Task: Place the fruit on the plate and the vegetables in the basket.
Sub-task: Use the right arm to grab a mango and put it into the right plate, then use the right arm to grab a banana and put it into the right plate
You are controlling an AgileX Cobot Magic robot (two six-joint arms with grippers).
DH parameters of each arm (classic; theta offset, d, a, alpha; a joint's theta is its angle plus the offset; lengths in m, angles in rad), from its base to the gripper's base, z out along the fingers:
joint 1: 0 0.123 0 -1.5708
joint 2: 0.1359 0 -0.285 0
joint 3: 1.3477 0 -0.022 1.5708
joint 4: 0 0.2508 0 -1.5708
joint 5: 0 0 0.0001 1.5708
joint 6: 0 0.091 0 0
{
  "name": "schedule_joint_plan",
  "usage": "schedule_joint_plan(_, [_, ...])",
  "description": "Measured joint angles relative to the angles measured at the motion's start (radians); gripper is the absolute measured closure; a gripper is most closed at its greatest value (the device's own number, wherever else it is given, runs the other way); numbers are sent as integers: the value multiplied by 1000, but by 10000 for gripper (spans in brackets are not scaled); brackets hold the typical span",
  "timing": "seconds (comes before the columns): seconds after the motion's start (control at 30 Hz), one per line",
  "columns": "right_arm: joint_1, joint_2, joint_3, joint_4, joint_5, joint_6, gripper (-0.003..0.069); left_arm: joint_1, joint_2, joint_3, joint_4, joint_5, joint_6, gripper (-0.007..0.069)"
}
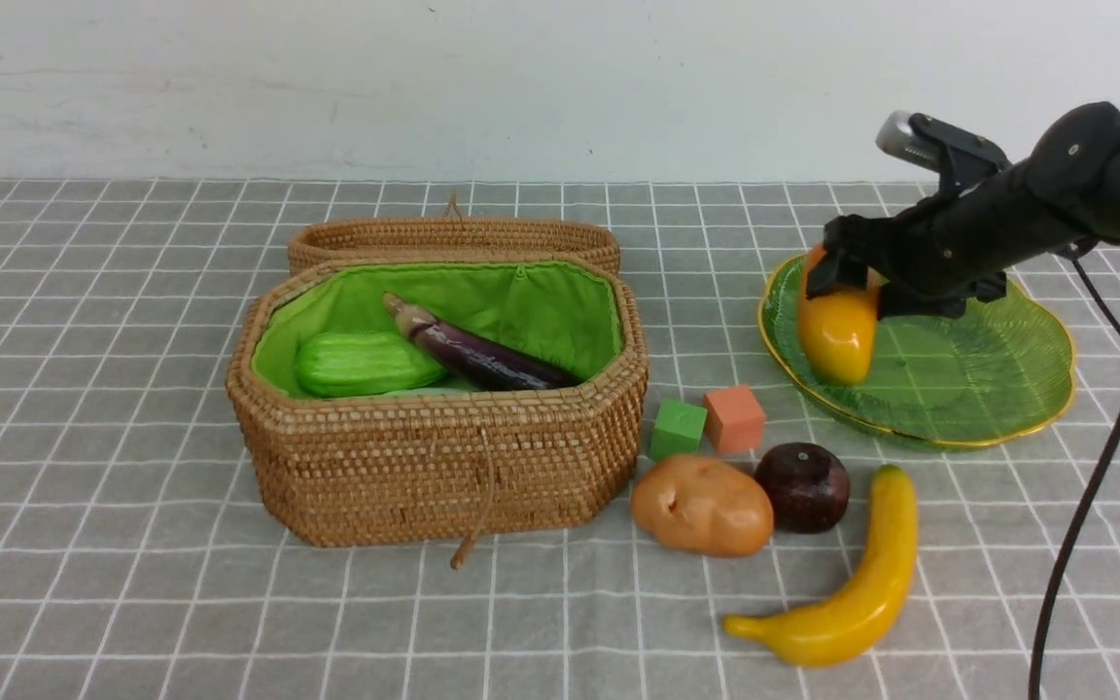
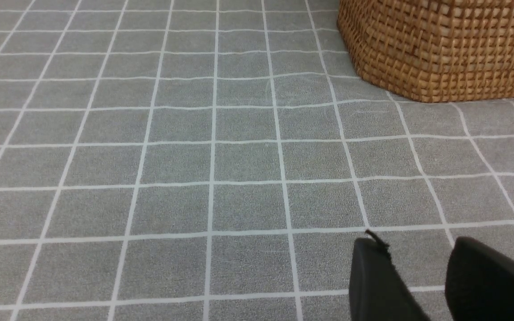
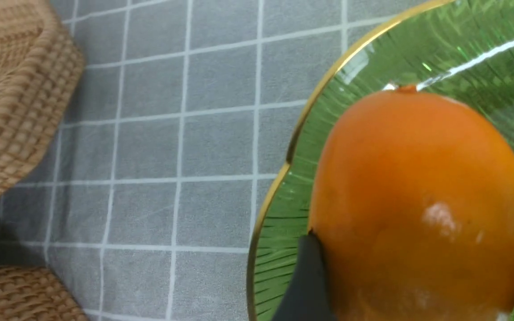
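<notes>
Right gripper (image 1: pixel 857 287)'s clamped on my one mango (image 1: pixel 837 340) at the plate (image 1: pixel 997 379), frame right; left gripper (image 2: pixel 415 254)'s apart. Below: one banana (image 1: pixel 861 593), one potato (image 1: pixel 703 506), green cube (image 1: pixel 677 428), orange cube (image 1: pixel 734 418).

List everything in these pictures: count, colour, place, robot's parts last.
tablecloth: one, grey checked, under everything.
basket: one, tan woven, green lining, left of centre.
lid: one, tan woven, behind basket.
cucumber: one, green, in basket.
eggplant: one, dark purple, in basket.
green cube: one, green, beside basket.
orange cube: one, orange, right of green cube.
potato: one, tan-orange, right of basket.
round fruit: one, dark maroon, beside potato.
banana: one, yellow, on cloth, nearest camera.
plate: one, green glass, gold rim, right side.
mango: one, orange-yellow, on plate's left side.
right hand: one, black, closed on mango.
left hand: one, black, open over bare cloth.
</notes>
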Motion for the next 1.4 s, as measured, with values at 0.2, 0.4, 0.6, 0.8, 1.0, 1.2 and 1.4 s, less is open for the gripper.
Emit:
schedule_joint_plan(0.2, [0, -14, -1, 2, 42, 10, 86, 0, 0, 0, 0, 0, 0, 387])
schedule_joint_plan(0.4, [0, -79, -1, -39, 106, 50, -20, 0, 0, 0, 0, 0, 0, 387])
schedule_joint_plan(0.6, [0, -172, -1, -175, 271, 251, 13, 0, 0, 0, 0, 0, 0, 387])
schedule_joint_plan(0.8, [25, -230, 62, -495, 533, 656, 65, 0, 0, 0, 0, 0, 0, 387])
schedule_joint_plan(1.0, [68, -269, 281, -537, 560, 813, 118, 0, 0, 0, 0, 0, 0, 387])
schedule_joint_plan(1.2, [122, -293, 454, -446, 414, 823, 128, 0, 0, 0, 0, 0, 0, 387])
schedule_joint_plan(1.4, [166, -301, 511, -427, 335, 828, 129, 0, 0, 0, 0, 0, 0, 387])
